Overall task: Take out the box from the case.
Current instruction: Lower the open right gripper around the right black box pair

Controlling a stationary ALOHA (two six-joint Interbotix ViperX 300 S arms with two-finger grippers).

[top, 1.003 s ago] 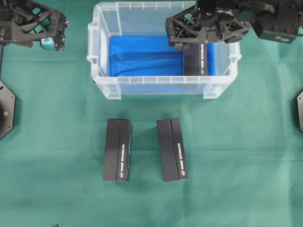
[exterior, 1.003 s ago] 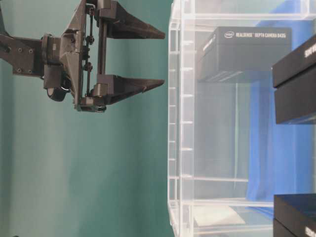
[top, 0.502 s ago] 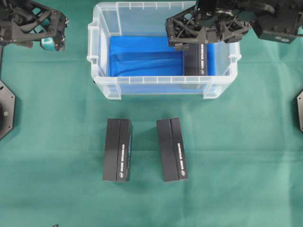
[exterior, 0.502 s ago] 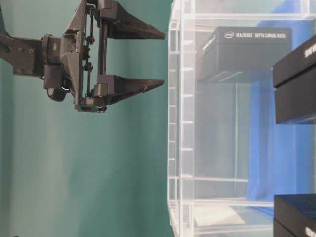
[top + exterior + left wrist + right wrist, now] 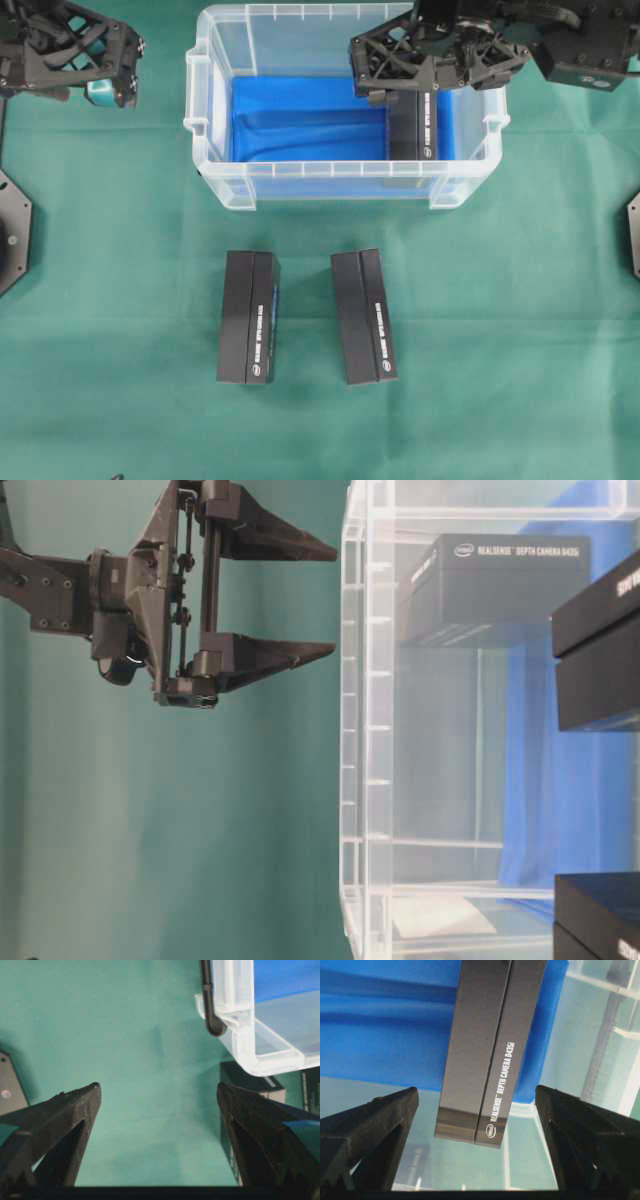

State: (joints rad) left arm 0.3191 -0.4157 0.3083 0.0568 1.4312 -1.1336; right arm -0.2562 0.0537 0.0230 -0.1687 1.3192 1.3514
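Note:
The case [image 5: 330, 186] is a clear bin with a blue lining, at the back middle of the green cloth. A black box [image 5: 413, 132] lies inside along its right wall, printed side up [image 5: 490, 1045]. My right gripper [image 5: 476, 1091] hangs open above that box's far end. In the table-level view its fingertips [image 5: 334, 600] sit just outside the case's rim [image 5: 352, 730], with the box [image 5: 500, 575] beyond them. My left gripper [image 5: 157, 1086] is open over bare cloth, left of the case [image 5: 245, 1035], and holds nothing [image 5: 75, 55].
Two more black boxes [image 5: 249, 317] [image 5: 364, 316] lie side by side on the cloth in front of the case. Black base plates sit at the left edge [image 5: 12, 235] and the right edge [image 5: 634, 235].
My right gripper has edged slightly closer to the case's rim. The left arm and all boxes are unmoved.

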